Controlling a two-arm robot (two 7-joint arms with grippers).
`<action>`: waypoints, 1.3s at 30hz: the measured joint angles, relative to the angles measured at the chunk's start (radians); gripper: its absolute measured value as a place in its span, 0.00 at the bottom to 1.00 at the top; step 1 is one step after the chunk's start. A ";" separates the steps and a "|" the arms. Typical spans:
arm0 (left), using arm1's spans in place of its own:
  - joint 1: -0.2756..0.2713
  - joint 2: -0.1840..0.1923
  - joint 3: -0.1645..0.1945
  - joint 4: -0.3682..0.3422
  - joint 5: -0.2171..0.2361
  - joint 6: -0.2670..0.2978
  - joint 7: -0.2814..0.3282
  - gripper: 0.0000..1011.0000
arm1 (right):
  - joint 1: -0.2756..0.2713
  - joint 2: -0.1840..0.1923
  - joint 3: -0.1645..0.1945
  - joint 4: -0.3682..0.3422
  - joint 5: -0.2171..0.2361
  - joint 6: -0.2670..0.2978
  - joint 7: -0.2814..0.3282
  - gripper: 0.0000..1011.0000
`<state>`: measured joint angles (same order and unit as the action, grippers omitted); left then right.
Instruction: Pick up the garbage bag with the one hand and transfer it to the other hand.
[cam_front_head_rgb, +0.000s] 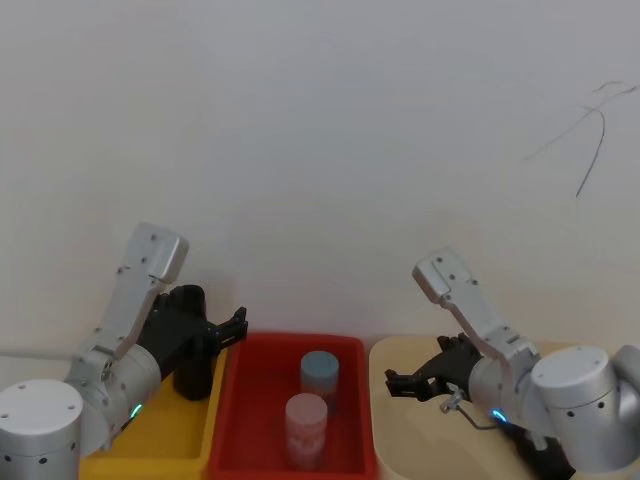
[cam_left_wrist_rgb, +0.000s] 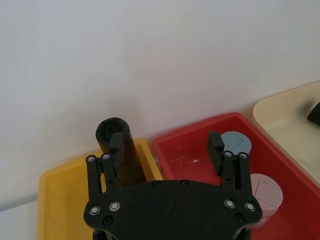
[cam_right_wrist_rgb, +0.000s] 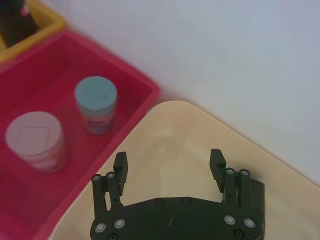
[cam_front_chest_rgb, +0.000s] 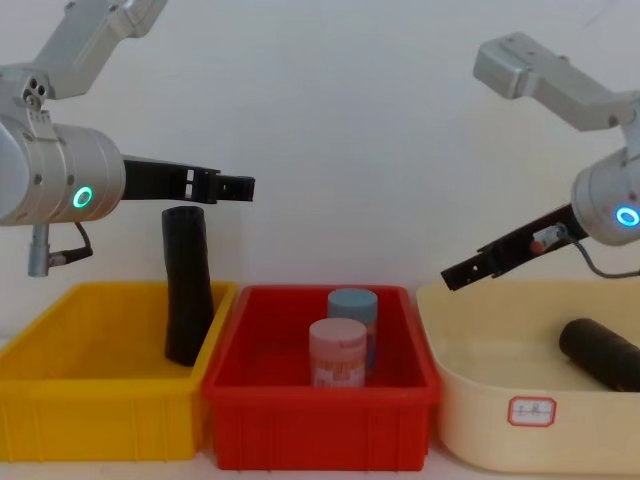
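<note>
Chest view puts the left gripper (cam_front_chest_rgb: 238, 187), fingers spread and empty, just above the top of the garbage bag (cam_front_chest_rgb: 186, 290). The bag stands slightly tilted in the yellow bin (cam_front_chest_rgb: 60, 400), against the wall nearest the red bin (cam_front_chest_rgb: 320, 410). The right gripper (cam_front_chest_rgb: 458, 275), also spread, hangs over the cream tub (cam_front_chest_rgb: 520, 440), where a second black roll (cam_front_chest_rgb: 600, 355) lies.
</note>
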<state>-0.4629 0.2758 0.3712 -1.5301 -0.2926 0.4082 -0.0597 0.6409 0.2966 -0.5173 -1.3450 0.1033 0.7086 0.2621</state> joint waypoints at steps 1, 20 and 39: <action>0.000 0.000 0.000 0.000 0.000 0.000 0.000 0.99 | 0.000 0.003 0.000 -0.005 0.003 0.003 0.007 0.99; 0.000 0.000 0.000 0.000 0.000 0.000 0.000 0.99 | -0.034 0.025 0.046 -0.092 0.132 0.064 0.184 0.99; 0.000 0.000 0.000 0.000 0.000 0.000 0.000 0.99 | -0.011 -0.015 0.052 -0.009 0.200 0.034 0.251 0.99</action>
<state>-0.4629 0.2758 0.3712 -1.5301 -0.2926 0.4082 -0.0597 0.6296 0.2819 -0.4658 -1.3539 0.3037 0.7421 0.5134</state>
